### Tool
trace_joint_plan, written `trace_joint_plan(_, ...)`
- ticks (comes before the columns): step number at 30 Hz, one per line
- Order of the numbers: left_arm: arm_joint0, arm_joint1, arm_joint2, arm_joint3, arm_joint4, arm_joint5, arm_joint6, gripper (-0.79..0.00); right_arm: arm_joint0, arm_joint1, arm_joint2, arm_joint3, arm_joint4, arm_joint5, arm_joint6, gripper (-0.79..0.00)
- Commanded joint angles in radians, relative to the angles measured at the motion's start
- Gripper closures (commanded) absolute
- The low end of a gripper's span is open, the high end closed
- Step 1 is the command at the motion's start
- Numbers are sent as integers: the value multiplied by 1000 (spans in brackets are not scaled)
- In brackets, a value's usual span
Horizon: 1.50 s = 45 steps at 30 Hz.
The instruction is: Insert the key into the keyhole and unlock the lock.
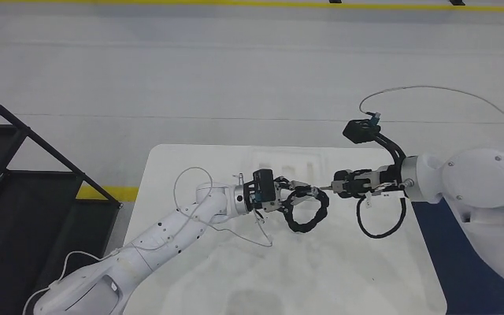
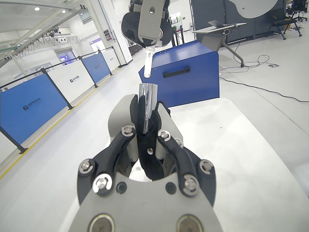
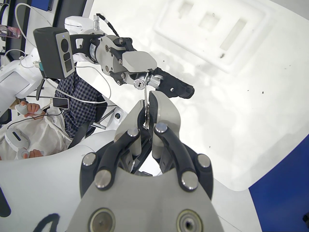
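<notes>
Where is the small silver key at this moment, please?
The small silver key is pinched in the right gripper, above the middle of the white table in the top view, its tip just short of the chrome lock cylinder in the left gripper.

My left arm stretched out level, left gripper clamped closed, my right arm opposite, right gripper pinched closed, tips facing, near each other
</notes>
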Motion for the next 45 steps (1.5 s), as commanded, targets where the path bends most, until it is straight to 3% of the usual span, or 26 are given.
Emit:
trace_joint_plan(1, 3, -5, -3, 4, -4, 1, -5, 0, 18, 10, -20, 1, 12, 8, -8, 0)
trace_joint_plan(26, 31, -40, -52, 12, 52, -24, -12, 0, 192, 125, -247, 0, 136, 120, -120, 0)
trace_joint_plan(45, 56, -51, -97, -4, 93, -41, -25, 0, 283, 167, -352, 5, 219, 181, -181, 0)
